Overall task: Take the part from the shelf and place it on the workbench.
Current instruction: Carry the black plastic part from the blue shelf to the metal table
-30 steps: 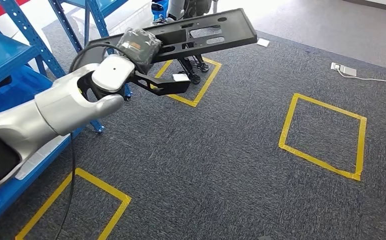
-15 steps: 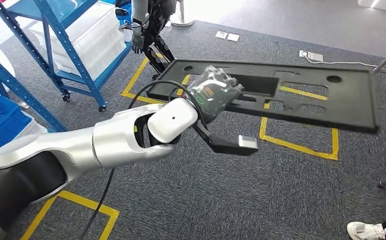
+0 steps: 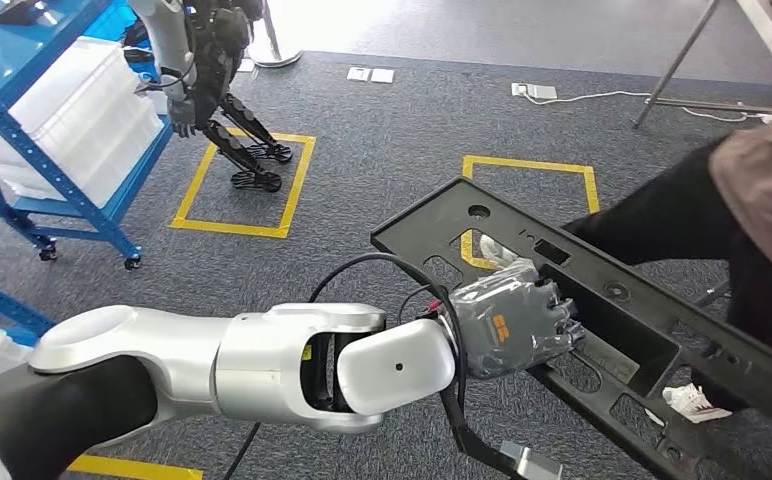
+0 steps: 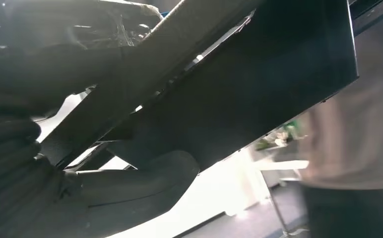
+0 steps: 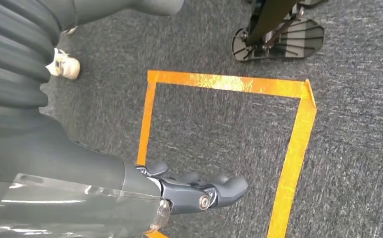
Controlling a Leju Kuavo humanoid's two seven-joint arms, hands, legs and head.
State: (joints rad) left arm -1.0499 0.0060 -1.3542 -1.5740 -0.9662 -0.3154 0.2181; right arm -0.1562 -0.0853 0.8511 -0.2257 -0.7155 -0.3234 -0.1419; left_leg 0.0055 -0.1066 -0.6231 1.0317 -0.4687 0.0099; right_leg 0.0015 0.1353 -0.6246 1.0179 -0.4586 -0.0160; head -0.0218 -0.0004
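Note:
The part is a long black plastic panel with several cut-outs, held low and slanting off to the right over the carpet. My left hand, under a clear wrap, grips it near its left end from the near edge. In the left wrist view the panel's dark underside lies across the hand, with the thick thumb beneath it. My right hand hangs over the carpet holding nothing, its fingers loosely apart.
A person in dark trousers stands close at the right, beside the panel's far end. Another robot stands on a yellow floor square at the back left. A blue shelf with white bins is at the left. Slanted metal legs rise at the top right.
The whole picture has swung round, so the camera has turned. The panel stays in my left hand but now hangs lower, at the right. A person has come into view there.

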